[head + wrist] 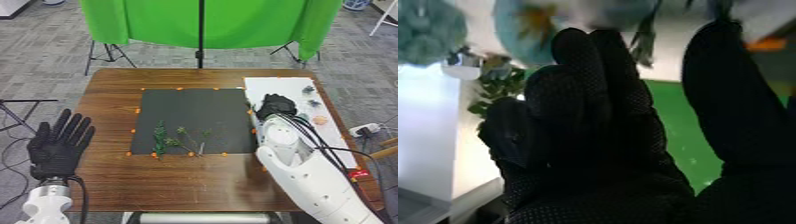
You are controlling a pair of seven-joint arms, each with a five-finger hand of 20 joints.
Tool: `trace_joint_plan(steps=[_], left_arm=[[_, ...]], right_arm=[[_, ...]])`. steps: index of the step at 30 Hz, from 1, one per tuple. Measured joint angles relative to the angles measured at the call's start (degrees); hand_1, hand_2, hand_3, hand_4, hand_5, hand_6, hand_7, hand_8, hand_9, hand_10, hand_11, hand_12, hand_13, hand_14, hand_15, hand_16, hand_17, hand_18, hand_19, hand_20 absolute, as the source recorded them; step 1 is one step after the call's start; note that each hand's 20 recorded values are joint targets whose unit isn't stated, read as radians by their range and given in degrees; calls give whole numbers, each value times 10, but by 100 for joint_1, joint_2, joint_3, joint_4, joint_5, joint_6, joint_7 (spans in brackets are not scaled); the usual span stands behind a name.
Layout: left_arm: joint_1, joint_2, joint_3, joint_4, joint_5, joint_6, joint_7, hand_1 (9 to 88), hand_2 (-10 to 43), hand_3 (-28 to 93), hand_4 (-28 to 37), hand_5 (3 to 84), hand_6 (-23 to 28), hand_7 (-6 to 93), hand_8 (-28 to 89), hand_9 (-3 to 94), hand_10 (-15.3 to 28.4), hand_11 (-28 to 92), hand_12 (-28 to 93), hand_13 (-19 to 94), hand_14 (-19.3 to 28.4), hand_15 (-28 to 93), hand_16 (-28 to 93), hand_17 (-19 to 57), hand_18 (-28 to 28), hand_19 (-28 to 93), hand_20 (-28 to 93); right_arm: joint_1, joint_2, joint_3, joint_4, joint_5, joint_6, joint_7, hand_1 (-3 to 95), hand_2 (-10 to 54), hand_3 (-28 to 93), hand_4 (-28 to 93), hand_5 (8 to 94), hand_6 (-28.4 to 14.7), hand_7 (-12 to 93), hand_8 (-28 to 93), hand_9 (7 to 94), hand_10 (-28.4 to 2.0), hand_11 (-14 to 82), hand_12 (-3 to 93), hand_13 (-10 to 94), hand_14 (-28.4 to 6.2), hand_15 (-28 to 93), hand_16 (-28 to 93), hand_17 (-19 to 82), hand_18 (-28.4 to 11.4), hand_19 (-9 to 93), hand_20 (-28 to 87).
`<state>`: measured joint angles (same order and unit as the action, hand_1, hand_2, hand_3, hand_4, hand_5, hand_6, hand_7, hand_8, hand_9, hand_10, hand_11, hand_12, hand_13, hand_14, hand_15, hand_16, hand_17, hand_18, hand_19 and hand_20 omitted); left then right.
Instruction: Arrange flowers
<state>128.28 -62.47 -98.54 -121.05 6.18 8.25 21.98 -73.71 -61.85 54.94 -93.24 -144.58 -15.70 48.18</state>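
Two flower groups: green stems on a dark mat, blooms on a white strip to its right. Near to far, head view:

Left hand (60, 145) at the table's left edge, fingers straight and spread, grip wide open, nothing in it. Level with it, on the near part of the black mat (195, 107): one dense leafy stem (160, 138), deep green, fairly straight, pointing away from the robot. Just right of it, thin branching sprigs (182, 137), lighter green, sparse, tips splayed. One pale narrow stem (202, 148) near the mat's near edge. Orange tabs mark the mat's outline.

Farther up the white strip (342, 135): a peach bloom (321, 120), roundish, soft-edged. Right hand (277, 106) is over the strip's left side, near the mat's right edge. Beyond, two small grey-green clusters (309, 90), dark and ragged, apart from each other.

Right wrist view: fingers curled and bunched together, thumb well apart from them, but it reads mostly closed; no grip visible. Past the fingertips, a pale blue-green bloom (429, 32), full and rounded, and an orange-brown patch (536, 22) on more blue-green, blurred. Dark foliage (645, 42) points toward the thumb gap; can't tell contact.

Far end: green cloth (151, 22) behind the brown table (115, 115).
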Motion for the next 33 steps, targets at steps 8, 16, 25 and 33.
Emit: trace_joint_plan(steps=[8, 16, 25, 33], left_arm=[[-36, 0, 35, 0, 14, -16, -56, 287, 78, 781, -283, 413, 99, 96, -96, 349, 158, 174, 79, 259, 164, 332, -77, -92, 140, 335, 93], [-33, -9, 52, 0, 7, -12, -61, 288, 78, 780, -283, 413, 99, 95, -96, 348, 158, 174, 79, 258, 163, 330, -75, -92, 140, 335, 94], [15, -32, 40, -46, 86, -9, -60, 287, 78, 780, -283, 413, 99, 95, -96, 348, 159, 173, 79, 257, 164, 330, -73, -93, 141, 337, 94], [78, -33, 26, -68, 142, 26, -69, 287, 78, 780, -283, 413, 100, 95, -96, 347, 159, 174, 79, 257, 164, 331, -73, -94, 141, 337, 94]], right_arm=[[176, -37, -158, 115, 4, 9, 0, 619, -95, 696, -281, 874, -42, 220, 72, 828, -153, 233, 450, 691, -157, 771, 313, 407, -284, 932, 682], [72, -92, -77, 98, 39, 272, 27, 601, -95, 749, -283, 862, -42, 235, 193, 826, -153, 247, 461, 701, -149, 746, 358, 417, -284, 932, 682], [-904, 55, 482, -1162, 316, 1087, 143, 576, -95, 791, -269, 852, -39, 243, 238, 814, -160, 271, 456, 700, -151, 736, 360, 426, -284, 932, 690], [-1357, -337, 599, -2045, 704, 1231, 520, 564, -95, 797, -251, 847, -38, 250, 243, 811, -160, 281, 452, 704, -150, 734, 358, 433, -284, 932, 696]])
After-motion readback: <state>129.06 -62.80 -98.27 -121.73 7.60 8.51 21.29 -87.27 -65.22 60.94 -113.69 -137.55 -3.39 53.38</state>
